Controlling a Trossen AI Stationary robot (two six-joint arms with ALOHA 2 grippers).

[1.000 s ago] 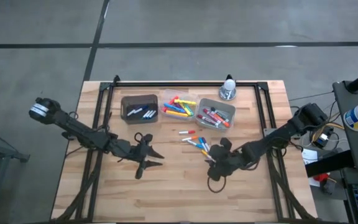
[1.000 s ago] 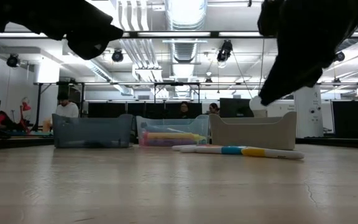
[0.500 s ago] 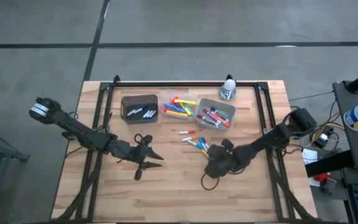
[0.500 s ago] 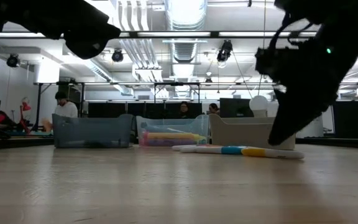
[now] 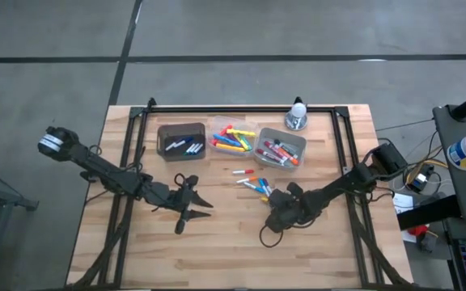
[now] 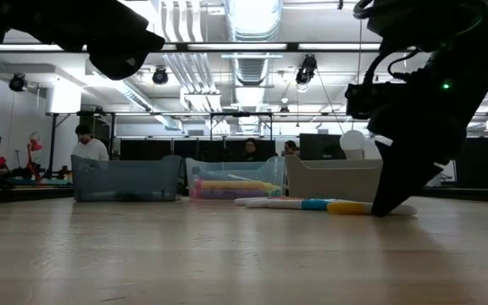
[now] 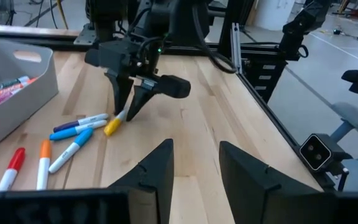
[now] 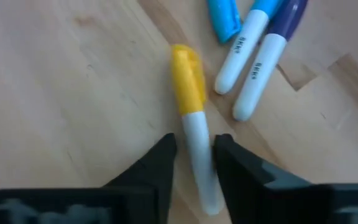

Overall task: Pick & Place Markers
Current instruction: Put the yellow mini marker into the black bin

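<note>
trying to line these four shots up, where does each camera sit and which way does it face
High view: above the table, looking straight down; both arms show, left gripper idle, right gripper at the loose markers.
Low view: at table-top height, looking level across into the room; the right gripper comes down from above.
Left wrist view: on the left arm, looking past its own open fingers at the right gripper.
Right wrist view: looking down past its own fingers astride the yellow-capped marker.
Shared: that marker shows in both wrist views.
</note>
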